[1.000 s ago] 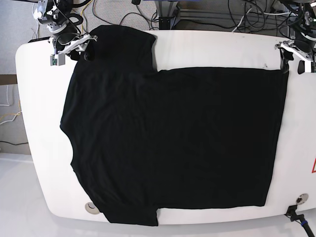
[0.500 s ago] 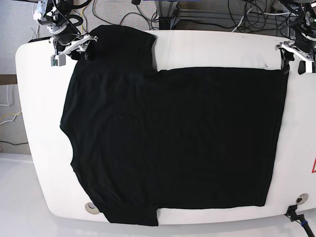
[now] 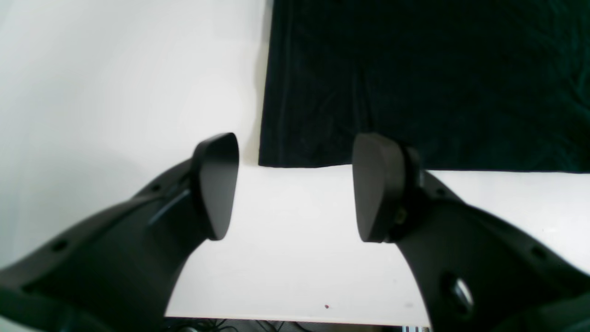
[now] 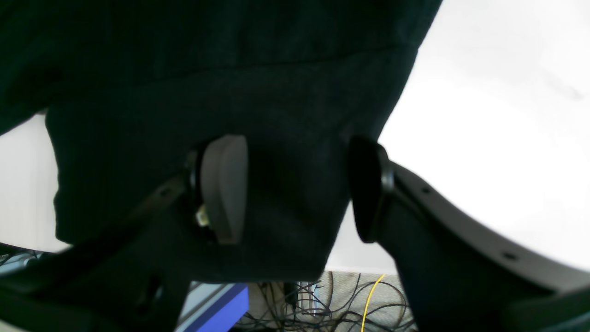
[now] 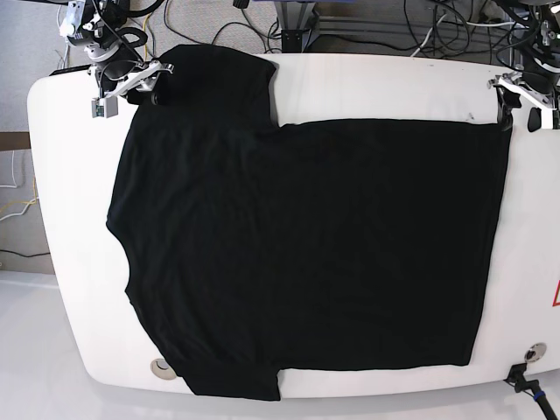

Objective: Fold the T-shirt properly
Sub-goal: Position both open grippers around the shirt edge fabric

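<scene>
The black T-shirt (image 5: 306, 245) lies spread flat on the white table (image 5: 376, 83), one sleeve at the far left and one at the near left. My right gripper (image 5: 149, 86) is open over the far sleeve (image 4: 276, 92), with sleeve fabric showing between its fingers (image 4: 226, 189) in the right wrist view. My left gripper (image 5: 512, 109) is open and empty at the far right. In the left wrist view it (image 3: 295, 189) hovers over bare table just short of the shirt's hem corner (image 3: 267, 159), and the shirt (image 3: 415, 83) fills the top of that view.
Cables (image 5: 219, 22) lie on the floor behind the table. Two round fittings (image 5: 160, 367) (image 5: 534, 353) sit near the table's front edge. A red mark (image 5: 556, 293) is at the right edge. A black clamp (image 5: 525, 385) sticks out at the front right.
My right gripper has shifted very slightly to the right at the far sleeve. The left gripper and the shirt have not moved.
</scene>
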`<state>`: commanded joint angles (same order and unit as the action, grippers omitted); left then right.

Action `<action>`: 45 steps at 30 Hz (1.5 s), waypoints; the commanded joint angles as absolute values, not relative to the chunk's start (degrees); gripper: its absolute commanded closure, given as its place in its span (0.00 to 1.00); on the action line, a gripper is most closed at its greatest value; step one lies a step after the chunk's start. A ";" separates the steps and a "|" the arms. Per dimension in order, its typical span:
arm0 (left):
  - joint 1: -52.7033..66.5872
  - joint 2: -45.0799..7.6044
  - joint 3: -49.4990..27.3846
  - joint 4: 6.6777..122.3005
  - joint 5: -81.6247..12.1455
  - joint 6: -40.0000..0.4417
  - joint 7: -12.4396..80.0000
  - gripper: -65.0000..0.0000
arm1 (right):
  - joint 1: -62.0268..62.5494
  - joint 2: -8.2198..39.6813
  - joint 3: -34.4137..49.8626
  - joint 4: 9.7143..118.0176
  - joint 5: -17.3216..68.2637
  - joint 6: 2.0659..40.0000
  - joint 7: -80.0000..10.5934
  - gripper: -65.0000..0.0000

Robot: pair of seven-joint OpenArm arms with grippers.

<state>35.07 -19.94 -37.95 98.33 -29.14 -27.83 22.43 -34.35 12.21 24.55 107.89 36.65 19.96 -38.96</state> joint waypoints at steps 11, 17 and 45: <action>34.45 -19.60 -37.92 97.04 -29.04 -27.56 23.19 0.45 | -33.93 12.09 21.69 106.91 36.92 19.63 -40.50 0.48; 34.25 -19.79 -38.09 97.00 -28.98 -27.75 22.92 0.44 | -33.76 11.95 20.42 106.51 36.79 19.57 -40.74 0.48; 32.92 -19.69 -37.80 95.09 -29.72 -27.43 24.93 0.42 | -33.26 11.95 20.68 106.22 36.58 19.40 -41.08 0.49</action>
<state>32.92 -19.69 -37.80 95.09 -29.72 -27.43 24.93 -33.26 11.95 20.68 106.22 36.58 19.40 -41.08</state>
